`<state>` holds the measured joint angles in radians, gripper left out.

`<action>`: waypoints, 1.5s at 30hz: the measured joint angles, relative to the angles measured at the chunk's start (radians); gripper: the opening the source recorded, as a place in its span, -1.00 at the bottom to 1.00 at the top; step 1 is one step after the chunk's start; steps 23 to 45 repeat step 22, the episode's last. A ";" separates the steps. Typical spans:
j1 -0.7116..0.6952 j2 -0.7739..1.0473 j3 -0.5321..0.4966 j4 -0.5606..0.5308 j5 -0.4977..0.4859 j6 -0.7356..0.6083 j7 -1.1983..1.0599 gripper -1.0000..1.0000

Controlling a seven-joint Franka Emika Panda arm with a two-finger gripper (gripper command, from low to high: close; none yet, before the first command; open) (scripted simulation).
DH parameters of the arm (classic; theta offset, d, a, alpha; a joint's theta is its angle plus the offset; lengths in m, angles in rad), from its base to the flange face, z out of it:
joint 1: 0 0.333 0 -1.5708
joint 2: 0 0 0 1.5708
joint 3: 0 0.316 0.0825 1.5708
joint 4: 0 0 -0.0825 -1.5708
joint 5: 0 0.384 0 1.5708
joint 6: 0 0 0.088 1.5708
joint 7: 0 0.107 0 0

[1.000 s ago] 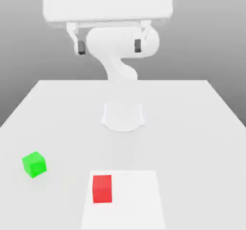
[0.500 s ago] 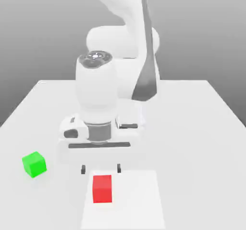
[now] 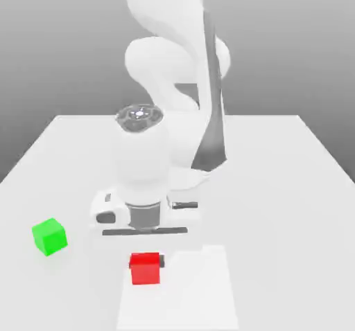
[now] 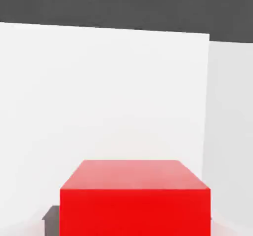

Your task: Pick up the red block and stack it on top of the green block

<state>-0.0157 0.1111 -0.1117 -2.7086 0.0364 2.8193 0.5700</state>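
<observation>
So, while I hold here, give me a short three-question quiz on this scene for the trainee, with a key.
1. Multiple choice: what is the end effector closed on?
a) nothing
b) the red block
c) the robot's base
2. Fill in: the green block lies toward the exterior view's ____ from the red block.
3. True or false: the red block is already stacked on the green block.

Key: 1 b; 2 left; 3 false.
</observation>
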 joint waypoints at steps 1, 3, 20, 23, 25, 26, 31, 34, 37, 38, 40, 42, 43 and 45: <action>-0.005 -0.033 -0.005 -0.005 -0.012 -0.028 0.006 -1.00; -0.087 -0.076 -0.045 -0.011 -0.031 -0.063 -0.018 -1.00; -0.446 0.022 -0.165 -0.020 0.097 0.035 -0.340 1.00; -0.446 0.022 -0.165 -0.020 0.097 0.035 -0.340 1.00; -0.446 0.022 -0.165 -0.020 0.097 0.035 -0.340 1.00; -0.446 0.022 -0.165 -0.020 0.097 0.035 -0.340 1.00; -0.446 0.022 -0.165 -0.020 0.097 0.035 -0.340 1.00; -0.446 0.022 -0.165 -0.020 0.097 0.035 -0.340 1.00; -0.446 0.022 -0.165 -0.020 0.097 0.035 -0.340 1.00; -0.446 0.022 -0.165 -0.020 0.097 0.035 -0.340 1.00; -0.446 0.022 -0.165 -0.020 0.097 0.035 -0.340 1.00; -0.446 0.022 -0.165 -0.020 0.097 0.035 -0.340 1.00; -0.446 0.022 -0.165 -0.020 0.097 0.035 -0.340 1.00; -0.446 0.022 -0.165 -0.020 0.097 0.035 -0.340 1.00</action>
